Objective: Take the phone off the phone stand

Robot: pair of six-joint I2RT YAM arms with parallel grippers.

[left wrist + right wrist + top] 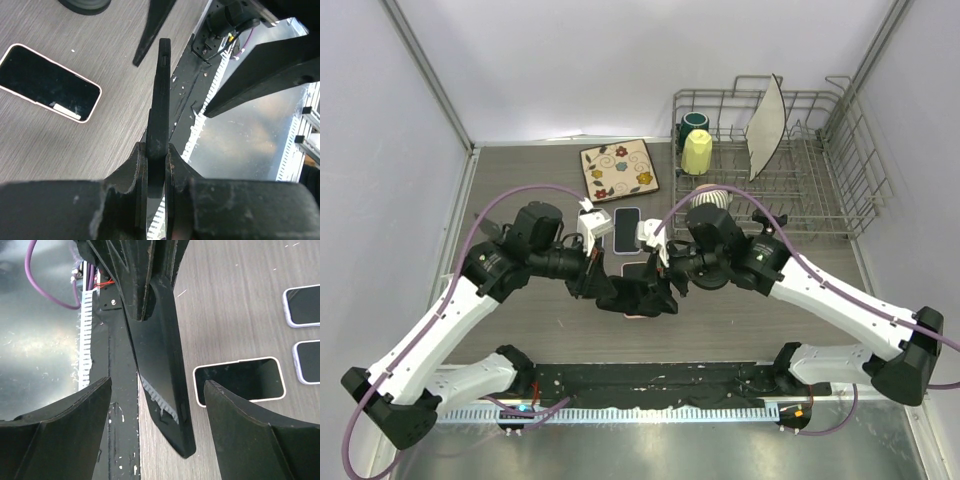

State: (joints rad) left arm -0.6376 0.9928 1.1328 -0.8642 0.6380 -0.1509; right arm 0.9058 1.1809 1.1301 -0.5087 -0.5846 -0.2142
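The left arm (440, 320) reached from the 7 o'clock corner of the worktop (520, 190), bent at the elbow, with its wrist pointing towards 3 o'clock. The left claw (156, 160) was clenched on the black phone (161, 100), its fingers (137, 167) pressed against both flat faces. The black phone was held on edge above the worktop near the middle, side buttons showing. I could not read any brand on it.

At 9 o'clock of it in the left wrist view, the pink phone (47, 82) lay flat with its screen up. A pale strip on its glass was too small to read.

In the top view a flowered mat (619, 170) lay at 12 o'clock of the two claws.

The right claw (157, 384) was spread wide, its fingers (75, 412) on either side of the black phone and apart from it. Two other phones (302, 305), white-edged, lay flat at 2 and 3 o'clock in the right wrist view. The right arm (830, 295) came in from the 4 o'clock corner, its wrist turned towards 9 o'clock to face the left one.

At 2 o'clock stood a wire dish rack (840, 215) holding a green cup (693, 123), a yellow cup (696, 152) and an upright plate (767, 125).
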